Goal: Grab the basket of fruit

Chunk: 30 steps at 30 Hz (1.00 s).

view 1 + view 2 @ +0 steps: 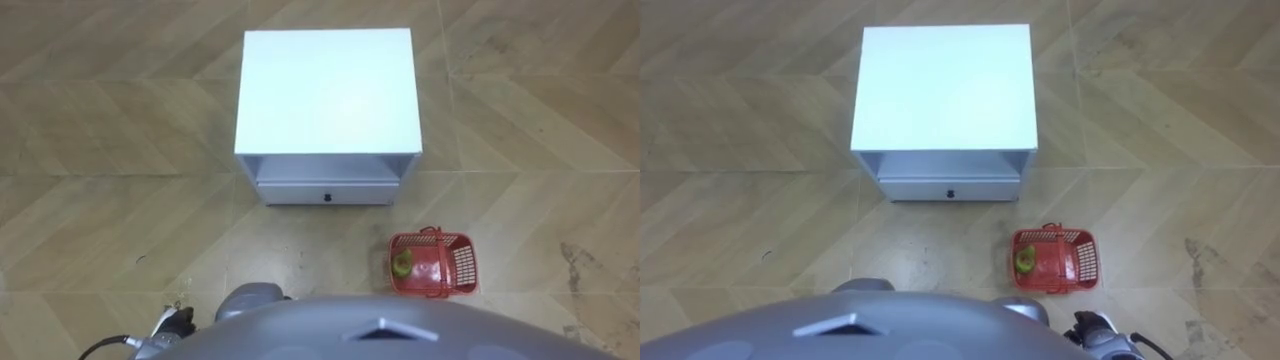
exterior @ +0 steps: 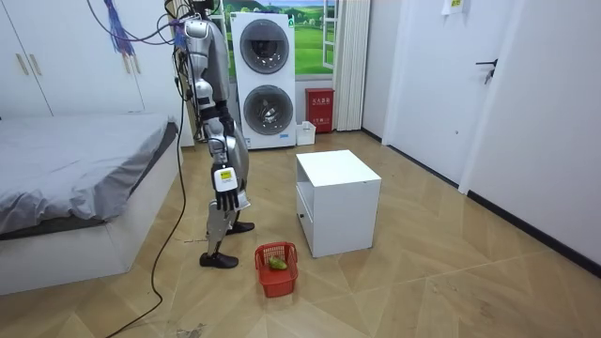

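Right hand point(image 2: 227, 198) hangs by the thigh, left hand point(image 1: 170, 323) low at the side; whether their fingers are spread or curled I cannot tell; the red fruit basket point(image 1: 432, 264) stands on the floor point(image 1: 120, 200) off the white cabinet's point(image 1: 326, 90) front right corner, green fruit point(image 1: 401, 264) inside.

Floor point(image 1: 100, 150): light wood, herringbone, scuffed at rt. White cabinet point(image 1: 328, 90) mid-room: flat top, open shelf over one drawer point(image 1: 326, 193). Bed point(image 2: 66, 178) w/ grey cover at room view's left, white wardrobe point(image 2: 56, 56) behind. Stacked washer/dryer point(image 2: 263, 80) at far wall, window point(image 2: 327, 38) behind, curtain point(image 2: 355, 56) beside. White door point(image 2: 427, 75) in rt wall. Even daylight.
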{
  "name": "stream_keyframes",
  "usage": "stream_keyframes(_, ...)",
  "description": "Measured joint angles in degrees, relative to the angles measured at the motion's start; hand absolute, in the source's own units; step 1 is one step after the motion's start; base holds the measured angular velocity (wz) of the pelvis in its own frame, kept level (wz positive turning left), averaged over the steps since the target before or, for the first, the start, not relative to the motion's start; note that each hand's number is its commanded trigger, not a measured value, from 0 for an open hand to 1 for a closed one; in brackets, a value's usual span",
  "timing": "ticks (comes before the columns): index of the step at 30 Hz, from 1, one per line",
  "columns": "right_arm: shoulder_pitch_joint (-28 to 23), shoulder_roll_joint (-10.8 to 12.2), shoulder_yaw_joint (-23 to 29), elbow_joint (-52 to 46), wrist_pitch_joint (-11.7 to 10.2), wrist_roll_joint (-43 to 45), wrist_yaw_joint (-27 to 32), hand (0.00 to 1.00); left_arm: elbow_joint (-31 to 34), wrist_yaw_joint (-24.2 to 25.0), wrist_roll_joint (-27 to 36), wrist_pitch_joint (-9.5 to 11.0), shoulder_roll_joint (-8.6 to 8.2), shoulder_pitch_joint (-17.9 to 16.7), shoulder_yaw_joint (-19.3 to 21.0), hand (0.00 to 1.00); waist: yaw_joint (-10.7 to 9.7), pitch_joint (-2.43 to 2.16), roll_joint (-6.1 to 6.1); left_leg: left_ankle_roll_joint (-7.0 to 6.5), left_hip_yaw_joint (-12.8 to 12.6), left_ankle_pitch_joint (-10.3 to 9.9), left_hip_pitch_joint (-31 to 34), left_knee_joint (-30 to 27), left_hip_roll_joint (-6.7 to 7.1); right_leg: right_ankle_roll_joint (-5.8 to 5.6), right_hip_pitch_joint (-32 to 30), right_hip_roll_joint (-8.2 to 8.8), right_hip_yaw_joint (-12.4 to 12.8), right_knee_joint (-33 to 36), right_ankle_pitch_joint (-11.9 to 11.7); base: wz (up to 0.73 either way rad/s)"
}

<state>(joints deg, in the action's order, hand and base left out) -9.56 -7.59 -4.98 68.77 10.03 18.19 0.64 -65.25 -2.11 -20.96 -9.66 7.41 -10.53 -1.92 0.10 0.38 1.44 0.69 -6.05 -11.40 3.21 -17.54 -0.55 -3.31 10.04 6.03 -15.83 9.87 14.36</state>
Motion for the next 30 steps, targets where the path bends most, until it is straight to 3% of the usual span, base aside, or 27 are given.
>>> stream_keyframes(9, -0.06, -0.02, 0.06, -0.23, -0.17, 0.12, 0.55, 0.00, 0.17, -0.09, -0.17, 0.24, -0.01, -0.22, 0.01, 0.00, -0.01, -0.02, -0.33, -0.07, 0.01, -0.29, 0.15, -0.37, -0.03, 0.00, -0.02, 0.03, -0.02, 0.08, 0.00, 0.00)
stream_keyframes(12, 0.12, -0.24, 0.06, -0.27, -0.17, 0.11, 1.68, 0.00, 0.19, -0.09, -0.20, 0.30, -0.11, 0.01, -0.12, 0.00, 0.03, -0.08, -1.05, -0.25, 0.00, -1.21, 1.08, -2.15, -0.33, -0.18, -0.61, 0.04, -0.09, 1.13, 0.11, -0.01)
stream_keyframes(15, 0.66, -0.84, 0.69, -0.68, -0.08, -0.37, 3.36, 0.00, 0.14, -0.05, -0.48, 0.55, -0.23, 0.41, -0.06, 0.00, 0.01, 0.21, -1.94, -0.94, -0.34, -2.58, 2.48, -4.70, -0.52, -0.77, -2.02, 0.58, -0.17, 3.66, 0.58, -0.03)
stream_keyframes(17, 0.77, -1.56, 1.74, -2.51, -0.30, -0.92, 4.76, 0.00, -0.58, -0.07, -0.45, 0.98, -0.07, 1.62, -0.04, 0.00, -0.06, 0.35, -2.44, -1.94, -0.39, -3.24, 4.24, -6.43, -0.06, -1.73, -5.69, 1.99, 0.24, 9.44, 1.53, 0.00)
stream_keyframes(21, 2.76, -1.60, 6.29, -8.12, -1.04, -3.35, 8.60, 0.00, -2.22, -0.65, 0.11, 2.92, 0.19, 3.33, 2.11, 0.00, 0.21, 0.42, -2.19, -4.19, -2.86, -3.69, 8.71, -9.05, 0.28, -1.75, -14.12, 4.03, 3.69, 18.05, 1.45, -0.26)
stream_keyframes(23, 5.02, -1.20, 7.53, -14.50, -2.20, -7.93, 11.54, 0.00, -2.40, -1.73, 0.69, 4.84, 0.89, 3.81, 4.76, 0.00, 0.16, -0.17, -2.39, -5.99, -4.89, -4.34, 13.38, -11.25, -0.76, -2.08, -19.44, 4.77, 5.43, 22.37, 1.29, -0.35)
stream_keyframes(24, 5.41, -0.88, 7.58, -15.95, -2.88, -9.15, 12.36, 0.00, -2.94, -2.12, 1.31, 5.28, 1.40, 4.14, 5.16, 0.00, -0.20, 0.02, -2.10, -6.46, -4.78, -4.64, 14.51, -12.39, -0.72, -1.84, -20.92, 5.28, 5.53, 27.39, 1.54, 0.08)
stream_keyframes(25, 6.37, -0.38, 7.64, -16.50, -4.16, -11.50, 13.53, 0.00, -3.87, -2.59, 3.18, 6.41, 2.77, 4.63, 5.14, 0.00, -0.34, 0.02, -1.02, -7.26, -4.55, -5.37, 15.71, -14.59, -0.12, -1.15, -21.65, 6.67, 5.91, 37.91, 1.43, 0.26)
stream_keyframes(26, 7.64, -0.09, 8.18, -17.43, -4.40, -13.45, 14.02, 0.00, -4.41, -2.92, 5.59, 7.30, 3.97, 4.39, 5.17, 0.00, 0.25, -0.40, -0.13, -7.70, -4.64, -6.29, 17.15, -16.79, 0.45, -0.86, -21.15, 7.54, 6.81, 46.03, 1.33, 0.17)
stream_keyframes(28, 11.11, -0.23, 8.56, -17.93, -6.37, -18.21, 15.79, 0.00, -5.02, -3.59, 8.21, 7.44, 5.11, 4.53, 5.05, 0.00, 0.35, -0.50, 0.33, -8.23, -4.66, -7.50, 20.56, -21.08, 0.42, -0.29, -19.36, 7.95, 8.36, 54.05, 0.54, 0.00)
stream_keyframes(30, 15.64, -0.26, 8.51, -18.01, -7.58, -22.41, 17.07, 0.00, -6.04, -4.42, 10.36, 7.55, 6.04, 5.28, 4.68, 0.00, 0.27, -0.26, 0.88, -8.69, -4.61, -8.14, 25.50, -25.26, 0.40, -0.61, -17.86, 7.93, 10.59, 57.36, -0.57, 0.06)
